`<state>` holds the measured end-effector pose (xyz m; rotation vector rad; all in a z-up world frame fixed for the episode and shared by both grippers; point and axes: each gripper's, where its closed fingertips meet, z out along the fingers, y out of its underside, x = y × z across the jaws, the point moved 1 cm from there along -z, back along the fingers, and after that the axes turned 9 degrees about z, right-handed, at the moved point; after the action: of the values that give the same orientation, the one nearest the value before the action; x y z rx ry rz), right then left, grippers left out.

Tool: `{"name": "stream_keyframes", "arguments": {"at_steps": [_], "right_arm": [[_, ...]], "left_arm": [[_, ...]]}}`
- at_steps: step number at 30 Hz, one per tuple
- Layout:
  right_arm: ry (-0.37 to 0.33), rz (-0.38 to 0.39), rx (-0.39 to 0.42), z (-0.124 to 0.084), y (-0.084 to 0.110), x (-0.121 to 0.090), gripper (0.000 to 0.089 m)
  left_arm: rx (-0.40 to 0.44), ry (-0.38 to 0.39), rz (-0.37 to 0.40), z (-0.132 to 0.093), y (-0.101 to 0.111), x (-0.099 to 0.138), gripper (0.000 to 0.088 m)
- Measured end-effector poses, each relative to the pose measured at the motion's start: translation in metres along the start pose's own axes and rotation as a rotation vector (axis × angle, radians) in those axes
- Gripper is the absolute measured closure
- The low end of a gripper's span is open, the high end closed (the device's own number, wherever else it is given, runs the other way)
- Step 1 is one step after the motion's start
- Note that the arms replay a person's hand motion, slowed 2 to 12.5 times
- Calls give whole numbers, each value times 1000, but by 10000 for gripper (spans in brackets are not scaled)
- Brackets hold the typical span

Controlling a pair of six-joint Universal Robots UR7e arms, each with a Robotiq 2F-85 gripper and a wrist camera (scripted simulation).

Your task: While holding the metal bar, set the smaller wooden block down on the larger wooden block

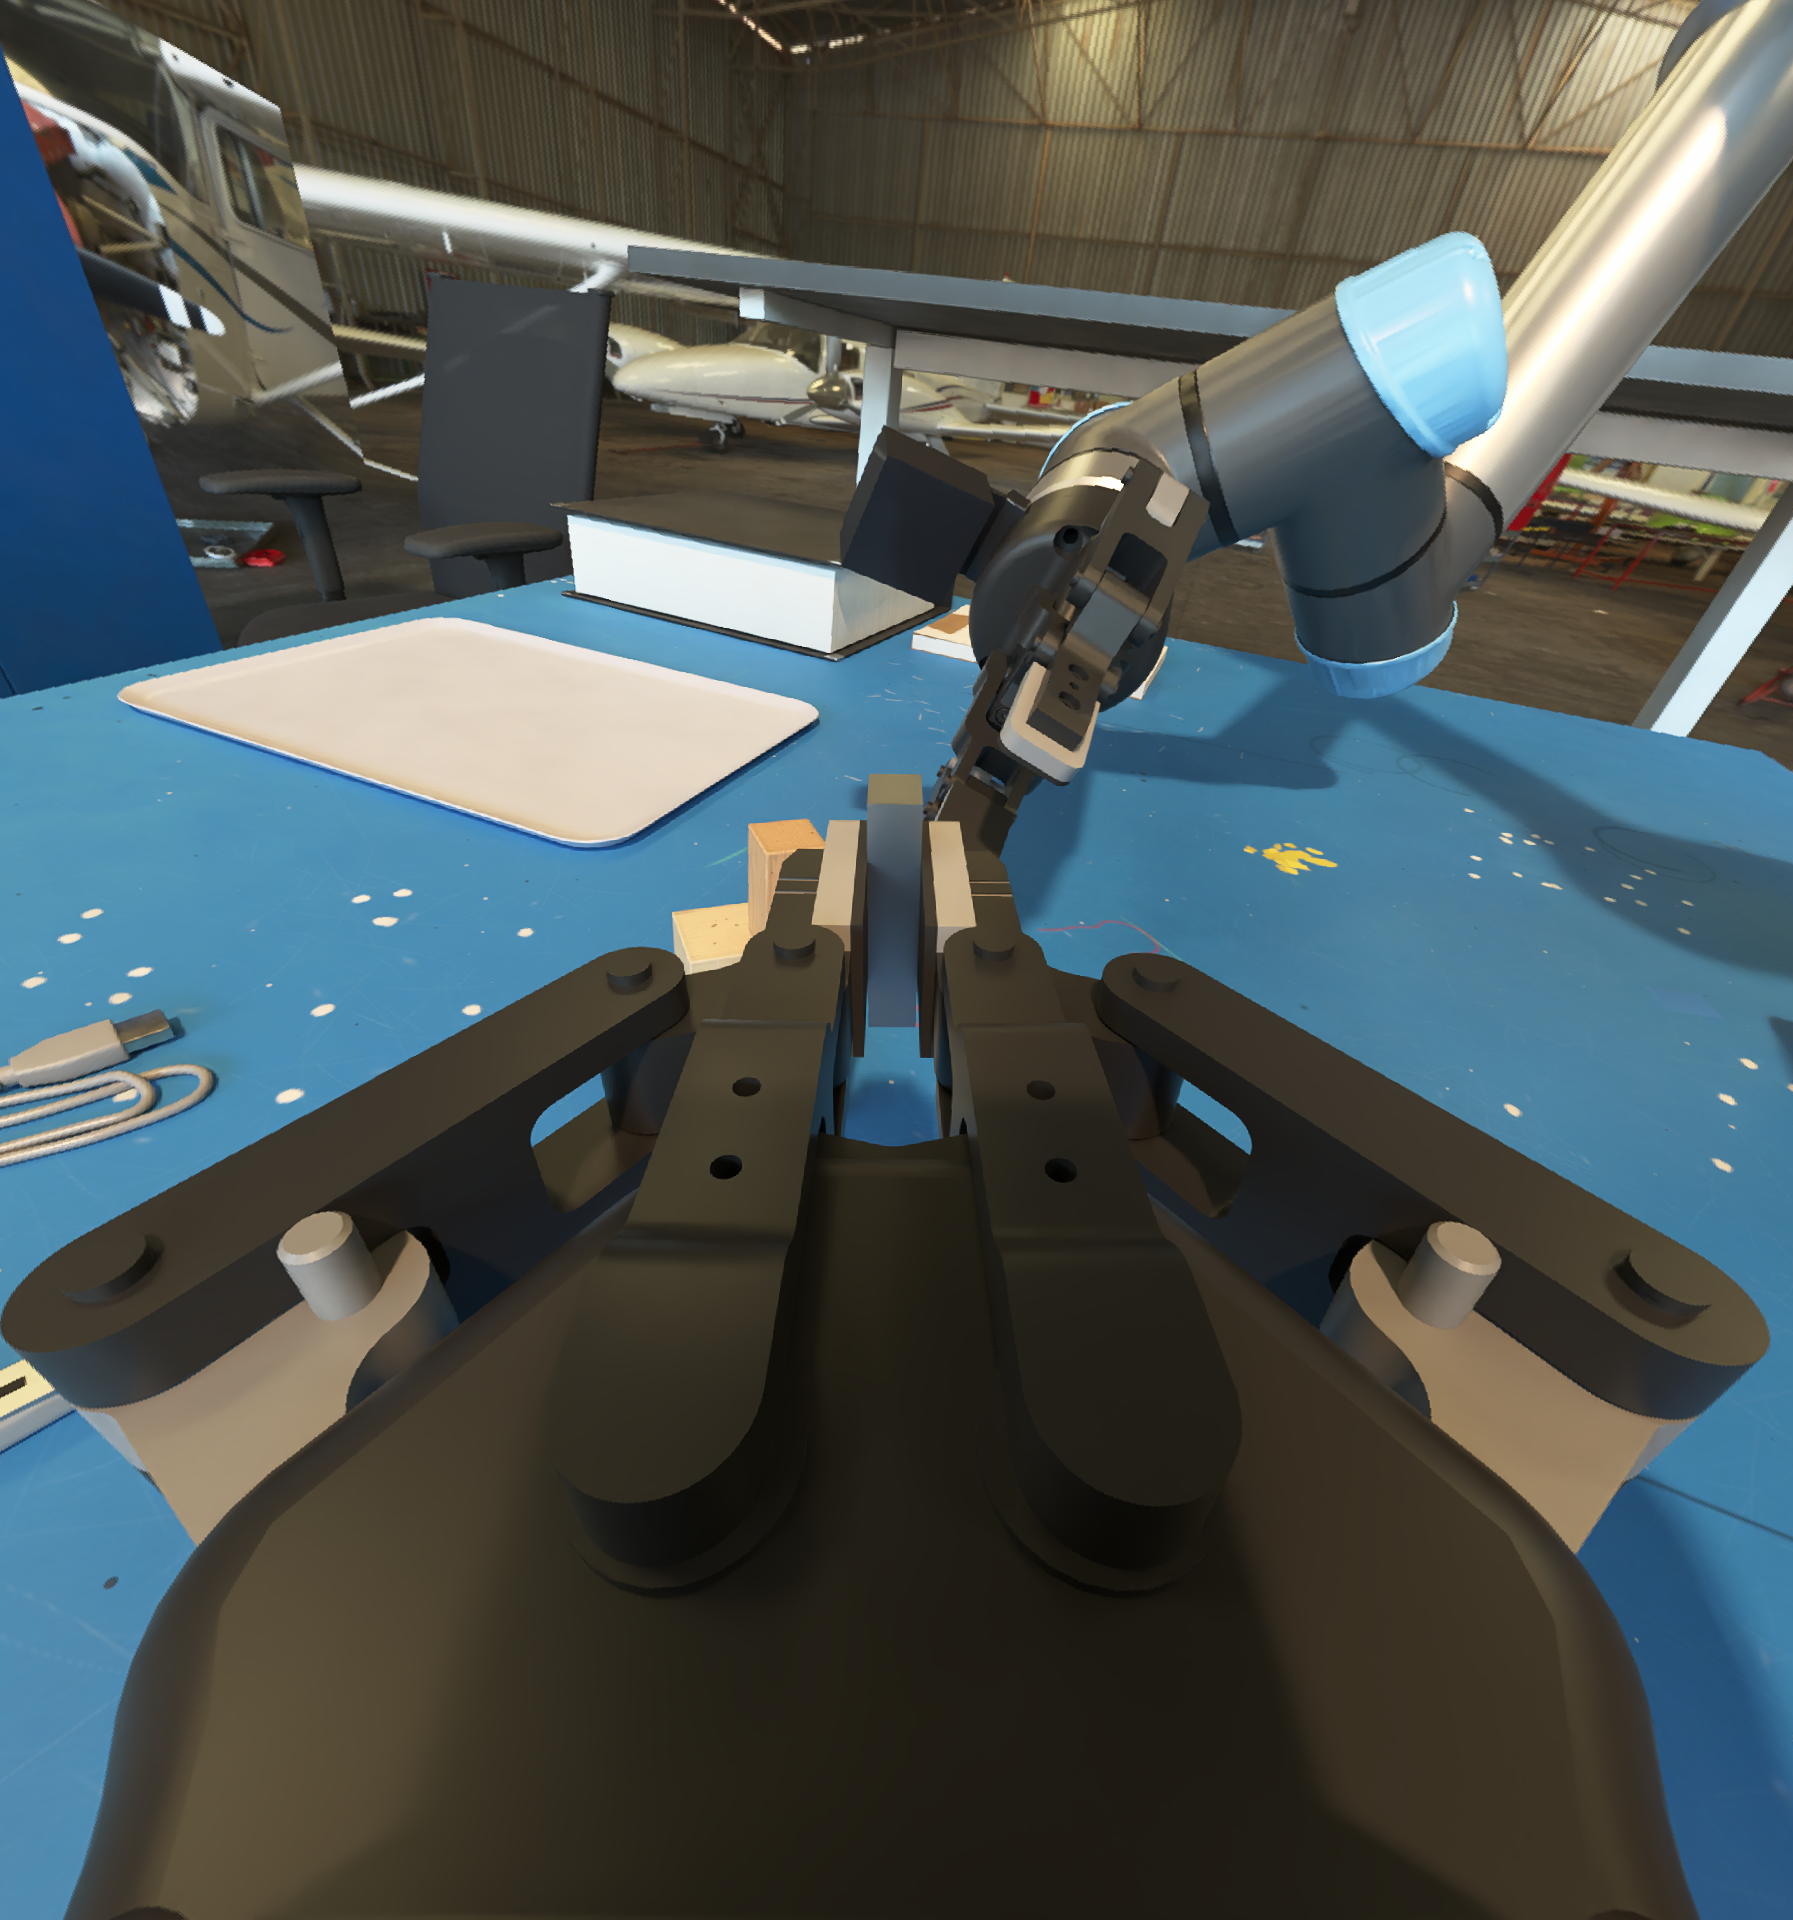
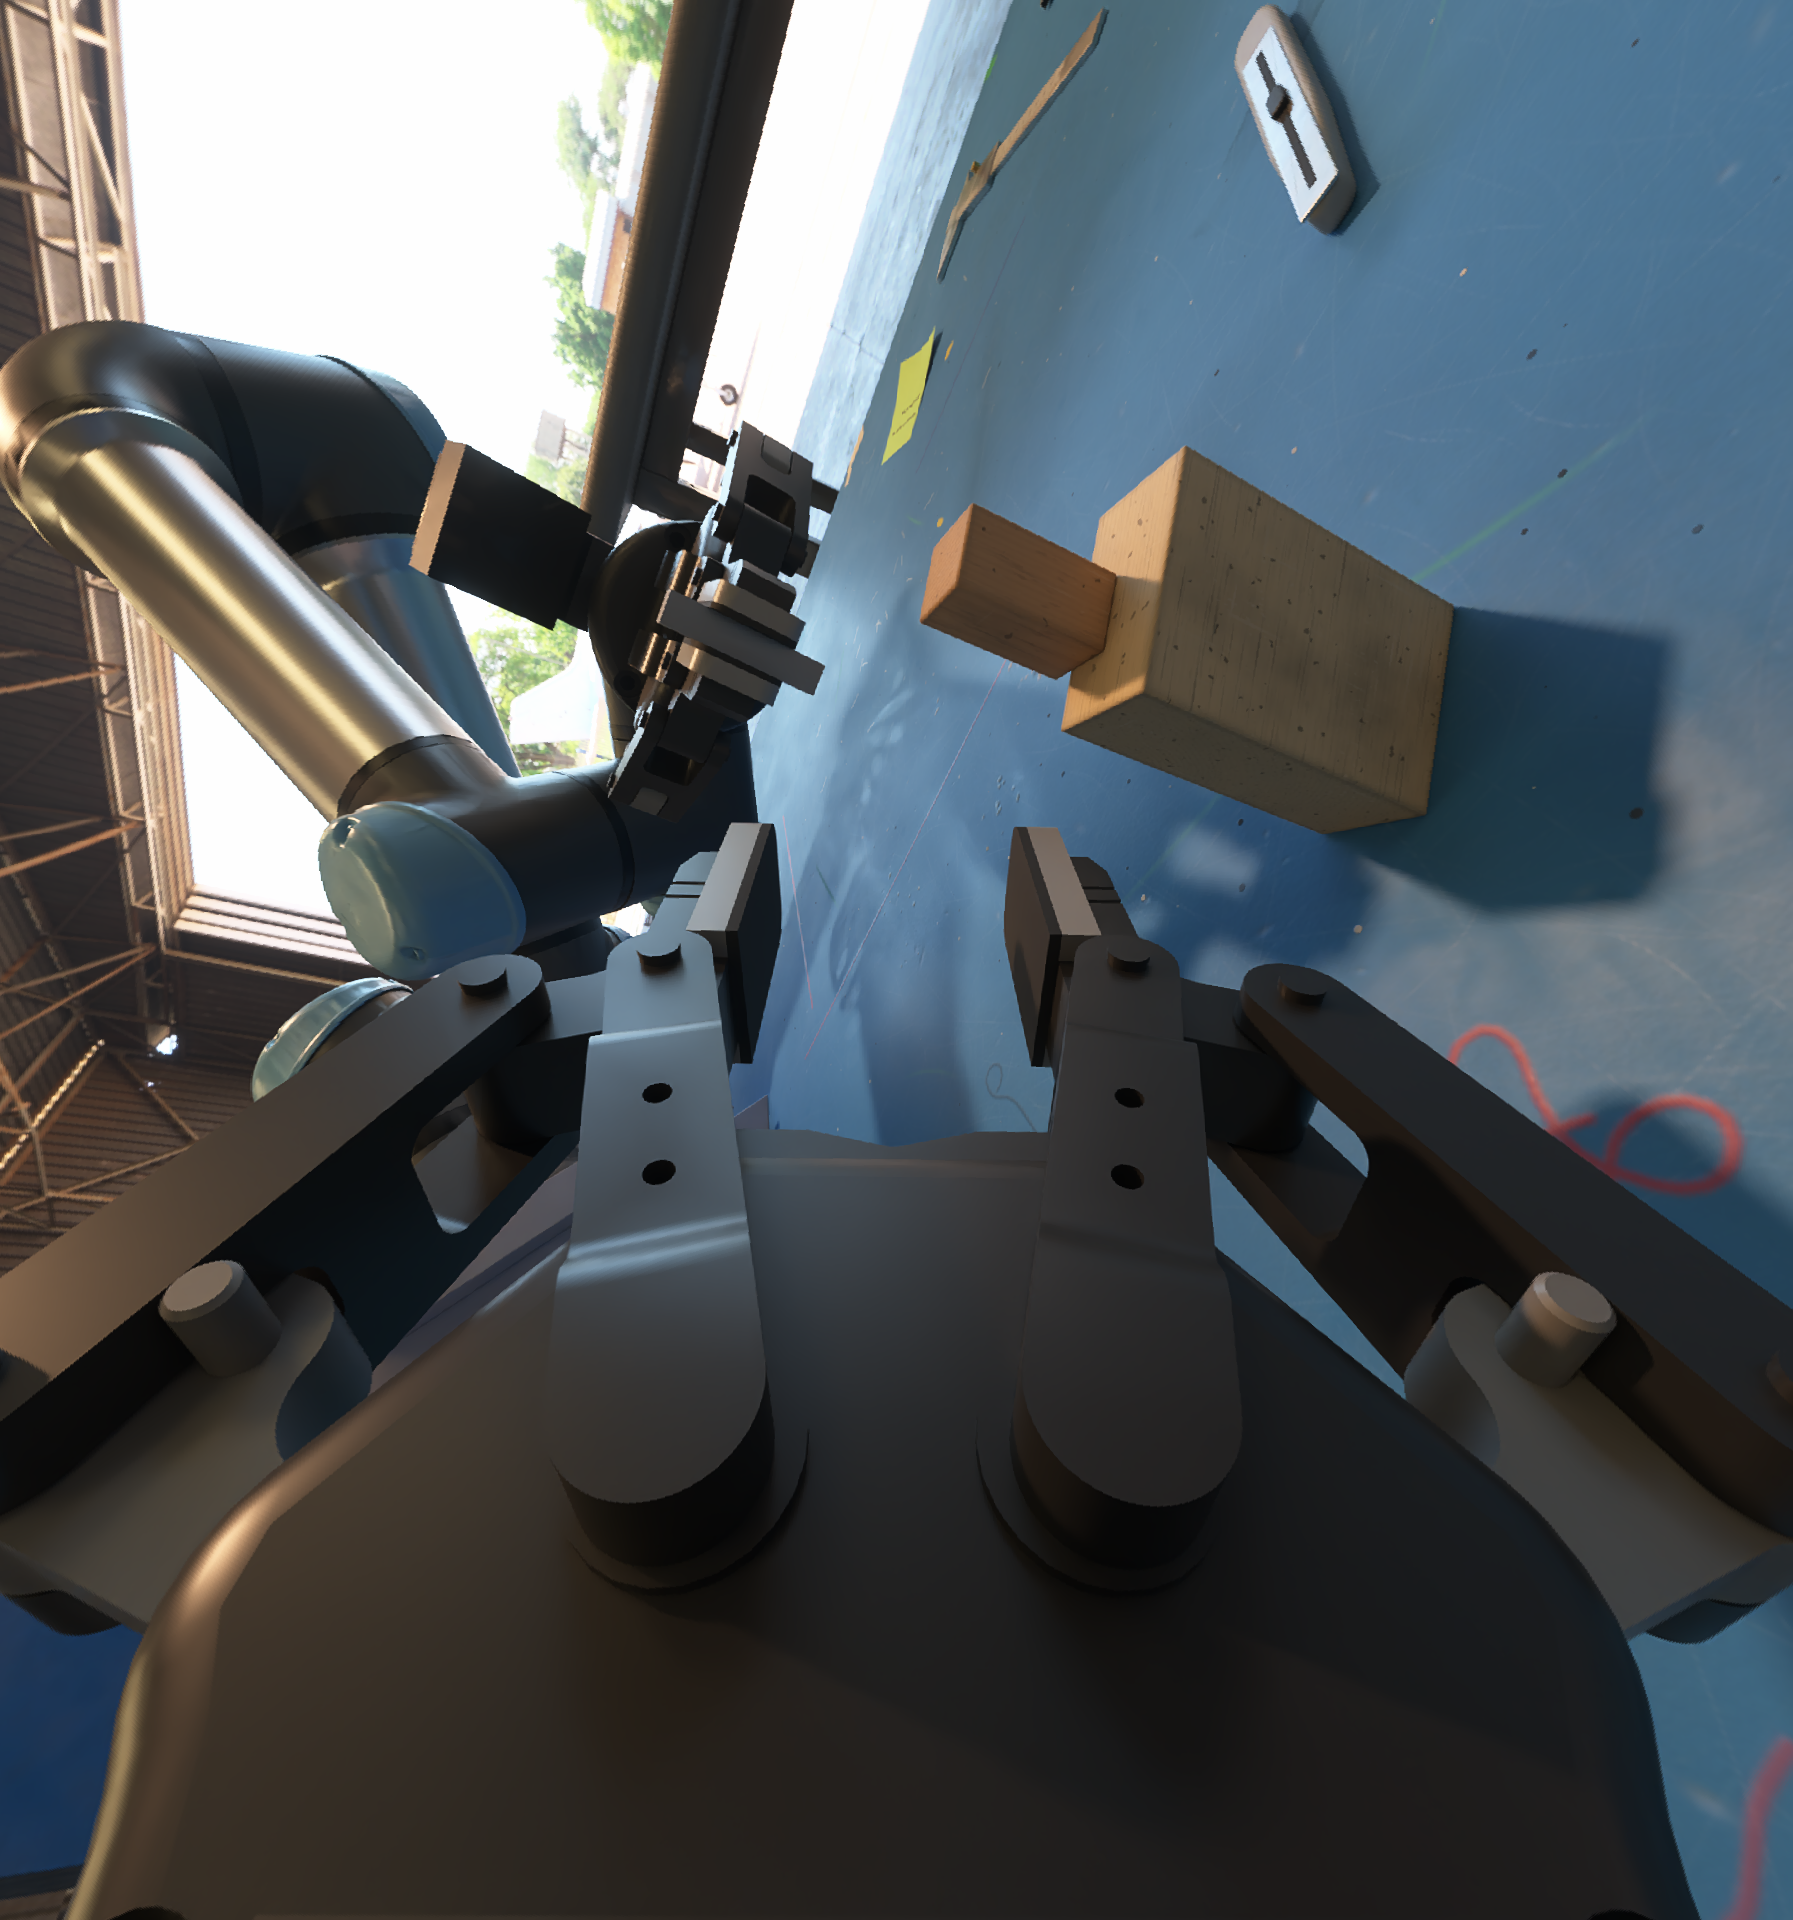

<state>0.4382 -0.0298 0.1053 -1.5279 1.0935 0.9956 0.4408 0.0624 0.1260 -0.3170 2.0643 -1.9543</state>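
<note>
On larger block (image 2: 1276, 644): smaller block (image 2: 1017, 590). Left gripper (image 1: 893, 883) clamps metal bar (image 1: 893, 914); right gripper (image 2: 892, 914) spread, empty.

No writing can be read in either view. The yellow note (image 2: 913, 397) on the blue table (image 2: 1494, 364) bears marks too small to make out.

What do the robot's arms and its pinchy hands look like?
Each arm is a shiny silver tube with dark grey joints and light blue round caps. Each end effector, left and right, is black with two flat fingers, grey pads, round pins and small screw holes. A black box sits beside the wrist. No cables show on the arms.
</note>
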Motion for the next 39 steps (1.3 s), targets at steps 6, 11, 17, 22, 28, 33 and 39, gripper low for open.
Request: {"name": "stream_keyframes", "arguments": {"at_steps": [6,11,17,22,28,33,39], "right_arm": [[-11,-1,-7,0,-3,-1,498],[-12,-3,-8,0,-5,-1,498],[0,-2,-7,-1,-7,1,494],[42,-9,-1,-1,-7,3,455],[146,-44,-7,2,-4,7,331],[221,-69,-18,7,0,8,278],[286,-87,-49,12,3,10,274]], "left_arm": [[-8,7,-4,1,2,1,801],[-13,10,-4,1,3,1,801],[-23,8,-5,2,4,1,801],[-43,-4,-7,2,7,-1,801],[-69,-26,-6,2,10,-4,801],[-87,-35,-10,3,13,-5,801],[-92,-31,-11,3,14,-4,801]]}}
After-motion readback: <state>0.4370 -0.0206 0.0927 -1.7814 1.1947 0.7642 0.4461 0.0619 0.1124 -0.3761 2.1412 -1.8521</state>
